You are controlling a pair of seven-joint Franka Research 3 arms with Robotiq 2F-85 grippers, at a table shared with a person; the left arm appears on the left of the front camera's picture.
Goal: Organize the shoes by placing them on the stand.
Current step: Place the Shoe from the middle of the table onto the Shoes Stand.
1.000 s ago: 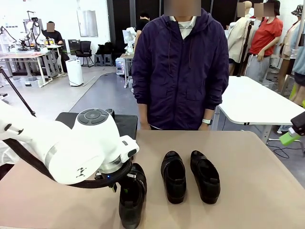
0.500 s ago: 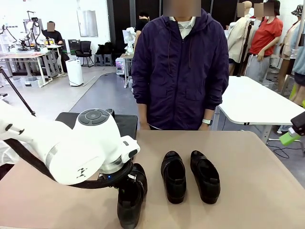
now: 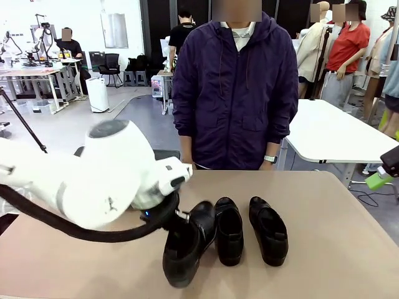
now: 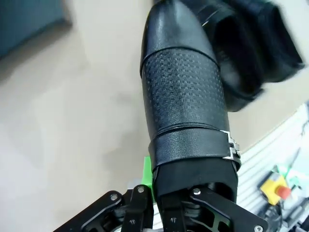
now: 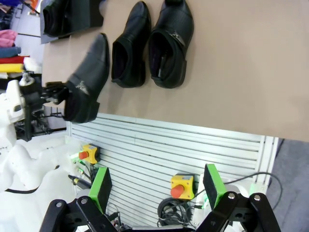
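Note:
My left gripper (image 4: 155,189) is shut on the heel end of one black shoe (image 4: 181,96). The shoe hangs tilted above the table, and in the front view this shoe (image 3: 187,249) is lifted at the near left, under the white wrist. Two more shoes (image 3: 229,230) (image 3: 268,229) lie side by side on the table's middle. The stand (image 5: 95,18) lies at the far left corner with another shoe (image 5: 60,14) on it; the black edge of the stand (image 3: 169,156) shows behind the arm. Off the table's near edge, my right gripper (image 5: 157,186) stands open with nothing between its pads.
A person in a purple jacket (image 3: 235,93) stands at the table's far edge, arms down. Below the near edge are a white slatted panel (image 5: 169,145), yellow stop-button boxes (image 5: 182,186) and cables. The tan tabletop (image 3: 336,249) is bare to the right of the shoes.
The left gripper shut on the near-left shoe, raised it off the table, and swung its toe toward the two middle shoes. The right arm stayed still.

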